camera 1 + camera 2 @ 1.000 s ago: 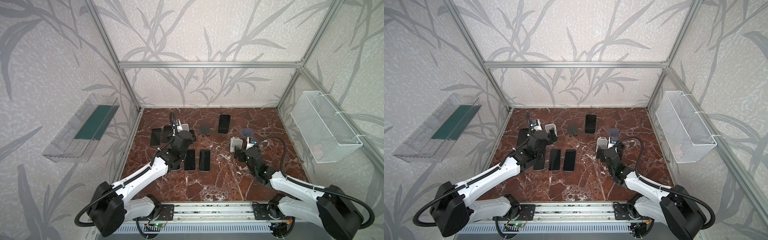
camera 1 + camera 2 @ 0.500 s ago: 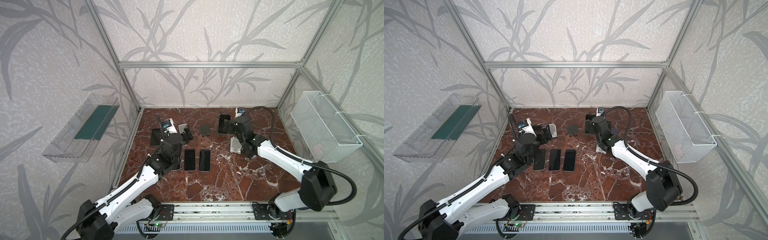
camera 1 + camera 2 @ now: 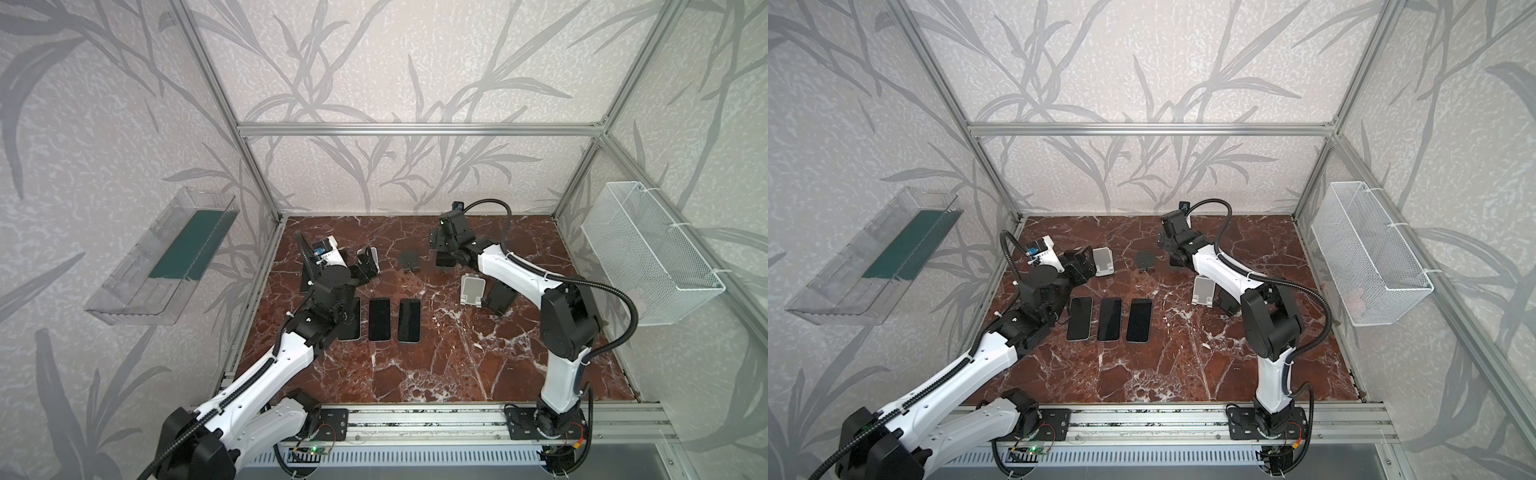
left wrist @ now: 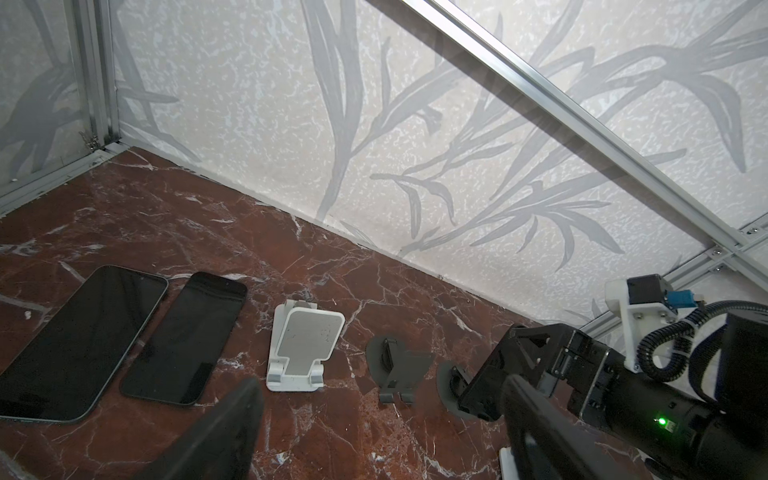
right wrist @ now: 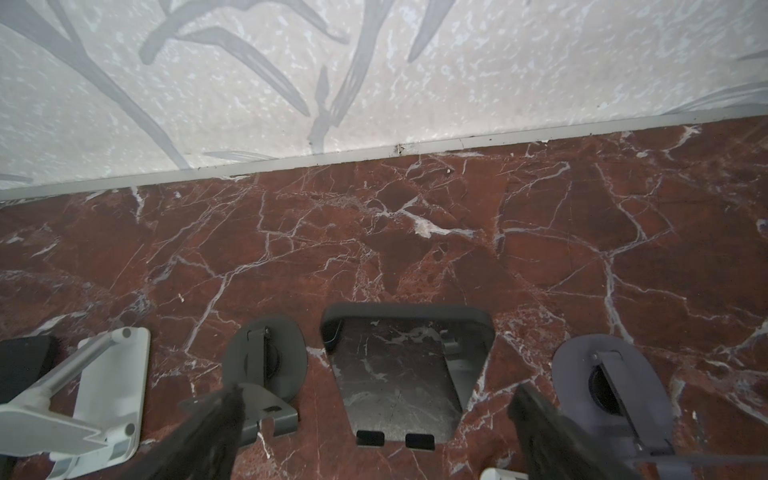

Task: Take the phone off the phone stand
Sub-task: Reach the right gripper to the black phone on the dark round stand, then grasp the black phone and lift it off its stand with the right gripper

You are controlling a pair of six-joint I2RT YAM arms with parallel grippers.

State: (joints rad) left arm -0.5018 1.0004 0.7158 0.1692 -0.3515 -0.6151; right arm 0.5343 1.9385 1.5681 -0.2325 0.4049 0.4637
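Well, a clear tray (image 3: 124,299) hangs far off on the left. On the red marble table (image 3: 436,374), at the far left, two spare phones (image 4: 87,345) lie flat side by side. Next to them stands an empty white stand (image 4: 305,349). The left gripper (image 3: 1081,264) hangs near this white stand. Its fingers (image 4: 232,432) are apart and hold nothing. Nearer the front, three more phones (image 3: 1109,319) lie flat in a row. Going right, there is a grey stand (image 4: 397,365), also empty. Then comes the phone (image 5: 399,365). It leans back on the phone stand (image 5: 370,438), close to the back wall (image 3: 415,174), and its bottom edge sits in the two little black lips of the stand. The right gripper (image 5: 380,395) is still above the phone. Its fingers (image 5: 540,424) are wide apart, with the phone still beyond their tips. I see a gap between each finger and the phone, so it is not squeezed. Just to the right of the phone is a blue-grey stand (image 5: 611,374). Nearer the front, by the right arm (image 3: 519,270), is another white stand (image 3: 471,291).
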